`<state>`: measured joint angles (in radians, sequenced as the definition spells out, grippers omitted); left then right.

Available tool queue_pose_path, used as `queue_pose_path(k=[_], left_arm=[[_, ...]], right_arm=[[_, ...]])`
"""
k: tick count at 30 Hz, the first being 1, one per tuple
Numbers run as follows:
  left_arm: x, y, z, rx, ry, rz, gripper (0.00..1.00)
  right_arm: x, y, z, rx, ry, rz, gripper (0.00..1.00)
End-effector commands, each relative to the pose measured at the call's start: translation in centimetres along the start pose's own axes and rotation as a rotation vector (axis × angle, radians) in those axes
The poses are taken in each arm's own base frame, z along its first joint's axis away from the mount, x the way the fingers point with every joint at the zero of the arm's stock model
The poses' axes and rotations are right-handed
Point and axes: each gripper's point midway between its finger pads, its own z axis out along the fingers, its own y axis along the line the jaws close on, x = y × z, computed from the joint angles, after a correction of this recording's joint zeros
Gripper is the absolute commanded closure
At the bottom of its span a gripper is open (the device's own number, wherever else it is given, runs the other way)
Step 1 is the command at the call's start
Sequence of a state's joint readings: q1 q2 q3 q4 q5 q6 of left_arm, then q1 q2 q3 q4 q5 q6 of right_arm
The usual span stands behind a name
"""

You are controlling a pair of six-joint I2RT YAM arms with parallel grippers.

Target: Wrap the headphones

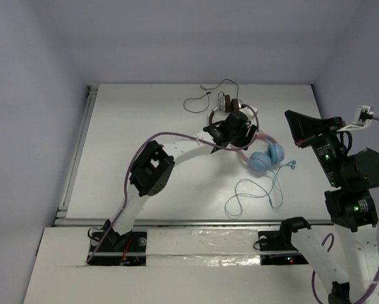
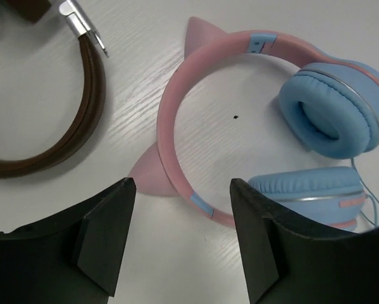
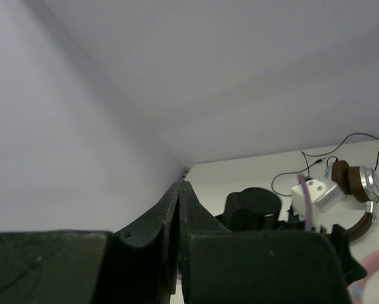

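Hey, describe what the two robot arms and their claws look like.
The left arm and right arm have white links and chunky black joints, each trailing a purple cable. The right arm's joints show small green lights. The left claw and right claw have black wedge-shaped fingers.

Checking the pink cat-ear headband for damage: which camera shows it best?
Left wrist: the headband fills the frame, both cat ears clear. In the top external view the left gripper hides most of it; the right wrist shows only a pink sliver.
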<state>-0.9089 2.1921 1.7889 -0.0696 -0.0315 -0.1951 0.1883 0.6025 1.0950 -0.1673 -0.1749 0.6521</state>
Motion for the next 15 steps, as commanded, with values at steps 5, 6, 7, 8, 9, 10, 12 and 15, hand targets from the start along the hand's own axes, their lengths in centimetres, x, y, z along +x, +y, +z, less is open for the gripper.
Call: queue_pose_path(k=[5, 6, 7, 8, 9, 10, 12, 15], left_arm=[[-4.5, 0.2, 3.2, -0.044, -0.064, 0.094, 0.41], [-4.2, 0.3, 3.6, -0.047, -0.049, 0.097, 0.41], [-3.2, 0.6, 4.8, -0.062, -0.028, 0.101, 0.41], [-4.3, 0.5, 4.8, -0.067, -0.05, 0.102, 0.4], [-3.9, 0.4, 5.1, -0.056, -0.04, 0.11, 0.39], [-3.4, 1.0, 5.8, -0.053, -0.028, 0.109, 0.39], [-3.1, 0.7, 6.2, -0.035, -0.022, 0.113, 0.39], [-2.5, 1.3, 7.0, -0.031, -0.018, 0.119, 0.38]], right_arm=[[0.4, 1.0, 0.1, -0.071, 0.021, -0.012, 0.92], [0.6, 1.0, 0.1, -0.071, 0.027, -0.011, 0.91], [0.8, 1.2, 0.1, -0.083, 0.037, -0.005, 0.91], [0.9, 1.2, 0.2, -0.086, 0.044, -0.001, 0.91], [1.2, 1.1, 0.2, -0.088, 0.051, 0.001, 0.91], [1.3, 1.2, 0.3, -0.092, 0.058, 0.002, 0.91], [1.4, 1.1, 0.4, -0.089, 0.062, 0.002, 0.9], [1.6, 1.0, 0.5, -0.09, 0.066, 0.004, 0.9]])
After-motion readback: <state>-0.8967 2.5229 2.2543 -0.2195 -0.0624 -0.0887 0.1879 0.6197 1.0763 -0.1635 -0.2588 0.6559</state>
